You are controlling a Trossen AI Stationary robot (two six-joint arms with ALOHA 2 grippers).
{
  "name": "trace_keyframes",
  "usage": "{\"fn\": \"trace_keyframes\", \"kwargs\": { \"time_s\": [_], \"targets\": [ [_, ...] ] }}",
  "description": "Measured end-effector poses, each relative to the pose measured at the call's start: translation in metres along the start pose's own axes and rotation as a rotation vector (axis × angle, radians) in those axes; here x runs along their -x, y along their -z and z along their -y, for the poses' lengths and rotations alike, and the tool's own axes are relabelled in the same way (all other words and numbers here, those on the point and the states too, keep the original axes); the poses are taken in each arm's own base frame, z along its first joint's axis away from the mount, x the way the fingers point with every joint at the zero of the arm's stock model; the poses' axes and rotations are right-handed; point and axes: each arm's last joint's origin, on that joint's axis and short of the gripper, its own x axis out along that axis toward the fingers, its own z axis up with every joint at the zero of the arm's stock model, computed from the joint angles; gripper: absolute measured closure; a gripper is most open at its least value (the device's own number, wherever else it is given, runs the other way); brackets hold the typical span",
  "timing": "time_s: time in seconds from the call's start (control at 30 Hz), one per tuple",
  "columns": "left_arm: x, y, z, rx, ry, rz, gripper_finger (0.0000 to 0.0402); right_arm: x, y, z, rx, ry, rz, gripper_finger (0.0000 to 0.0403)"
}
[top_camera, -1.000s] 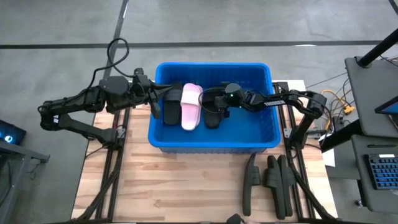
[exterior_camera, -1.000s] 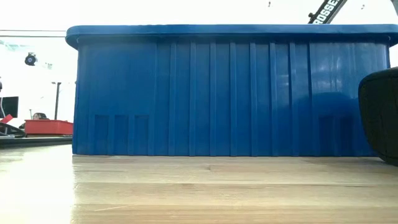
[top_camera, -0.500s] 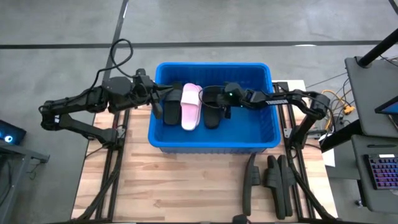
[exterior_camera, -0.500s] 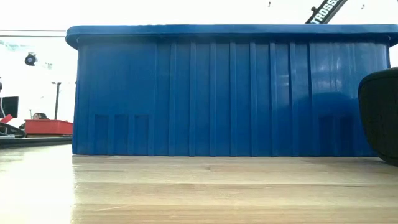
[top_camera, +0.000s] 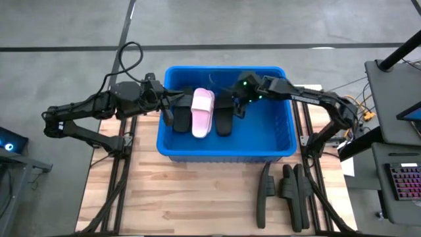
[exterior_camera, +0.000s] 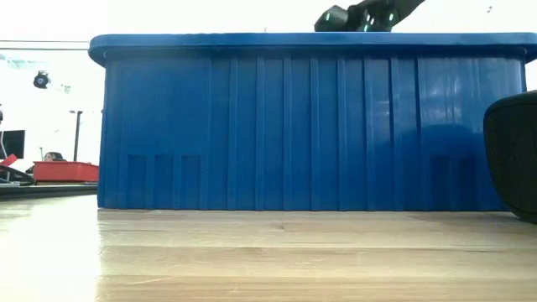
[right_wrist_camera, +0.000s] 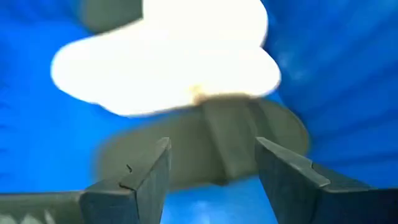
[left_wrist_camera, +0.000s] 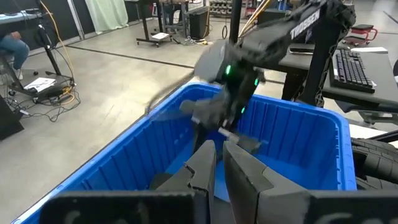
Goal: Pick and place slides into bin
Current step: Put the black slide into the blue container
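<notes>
The blue bin stands at the table's far middle and fills the low view. On its floor lie a black slide, two overlapping pink slides and another black slide, side by side. My right gripper hangs open above the bin, over the right-hand black slide and apart from it; it shows over the rim in the low view. My left gripper is shut at the bin's left wall beside the left black slide, with nothing showing between its fingers.
Several black slides lie on the wooden table at the near right, in front of the bin; one shows at the low view's right edge. The bin's tall walls ring the slides inside. Bare wood lies at the near left.
My right gripper has come up off the right-hand black slide and drawn toward the table's far edge, now showing above the bin's rim. That slide stays lying on the bin's floor beside the pink ones.
</notes>
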Motion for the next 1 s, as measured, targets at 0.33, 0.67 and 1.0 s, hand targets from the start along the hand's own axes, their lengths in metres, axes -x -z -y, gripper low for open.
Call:
{"fn": "trace_keyframes", "kwargs": {
  "time_s": [0.33, 0.67, 1.0],
  "targets": [
    [0.002, -0.007, -0.001, -0.056, 0.002, 0.068, 0.0384, 0.097, -0.024, -0.045, -0.12, -0.272, 0.235, 0.0183],
    [-0.006, -0.005, 0.003, -0.118, -0.001, 0.048, 0.0384, 0.177, 0.022, -0.124, -0.212, -0.183, 0.101, 0.0183],
    [-0.024, 0.003, 0.01, -0.143, -0.002, -0.008, 0.0384, 0.192, 0.069, -0.226, -0.381, -0.182, -0.049, 0.0183]
  ]
}}
